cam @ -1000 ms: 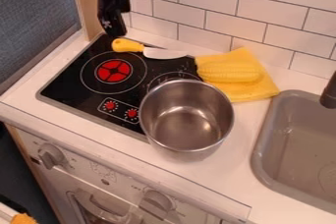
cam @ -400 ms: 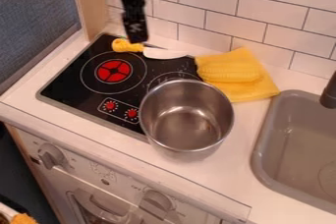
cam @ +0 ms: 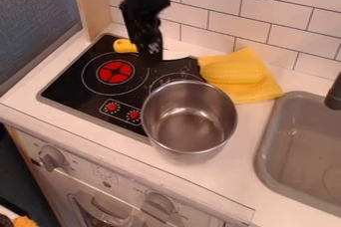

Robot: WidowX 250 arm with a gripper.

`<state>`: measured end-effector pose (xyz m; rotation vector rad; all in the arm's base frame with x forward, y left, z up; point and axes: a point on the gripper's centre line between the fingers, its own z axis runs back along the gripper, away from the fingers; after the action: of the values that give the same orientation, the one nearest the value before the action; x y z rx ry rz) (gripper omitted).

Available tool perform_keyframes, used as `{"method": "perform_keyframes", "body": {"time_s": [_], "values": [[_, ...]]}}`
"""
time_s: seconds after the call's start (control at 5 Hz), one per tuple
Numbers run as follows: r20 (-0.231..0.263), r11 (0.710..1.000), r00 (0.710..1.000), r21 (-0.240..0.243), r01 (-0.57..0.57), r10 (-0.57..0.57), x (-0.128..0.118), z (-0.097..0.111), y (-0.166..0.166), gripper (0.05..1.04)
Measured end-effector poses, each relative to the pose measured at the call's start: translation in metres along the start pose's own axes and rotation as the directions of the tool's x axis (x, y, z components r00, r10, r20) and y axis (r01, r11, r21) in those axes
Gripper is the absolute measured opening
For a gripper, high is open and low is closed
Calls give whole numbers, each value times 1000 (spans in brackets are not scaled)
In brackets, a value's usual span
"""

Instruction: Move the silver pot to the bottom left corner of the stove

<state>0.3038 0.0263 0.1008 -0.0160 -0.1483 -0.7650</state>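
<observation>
My gripper [cam: 150, 57] hangs over the back part of the stove, up and to the left of the pot and apart from it. How its fingers stand is too unclear to tell. The silver pot [cam: 190, 121] stands upright at the stove's right front edge, partly over the black cooktop and partly over the white counter. Its inside looks empty. The stove [cam: 73, 89] has a red burner at the left and two red knobs at its front.
A knife with a yellow handle [cam: 124, 46] lies at the stove's back, its blade largely behind the gripper. Yellow corn [cam: 233, 72] rests on a yellow cloth [cam: 256, 93] behind the pot. At the right are a grey sink [cam: 267, 156] and a dark faucet [cam: 334, 94].
The arm has come down and to the right from the upper left, and its gripper now covers the knife's blade. The pot has stayed where it was.
</observation>
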Motion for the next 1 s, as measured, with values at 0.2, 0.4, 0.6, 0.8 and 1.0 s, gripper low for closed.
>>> {"method": "perform_keyframes", "body": {"time_s": [0.2, 0.4, 0.6, 0.8, 1.0], "values": [[-31, 999, 999, -18, -36, 35, -7, -16, -14, 1000], [-77, 998, 996, -25, -54, 52, -15, -34, -16, 999], [-99, 995, 992, -59, -78, 72, -17, -60, -19, 999], [-133, 994, 987, -56, -97, 89, -17, -80, -15, 999], [-124, 994, 987, -27, -108, 104, -10, -87, -11, 949]]}}
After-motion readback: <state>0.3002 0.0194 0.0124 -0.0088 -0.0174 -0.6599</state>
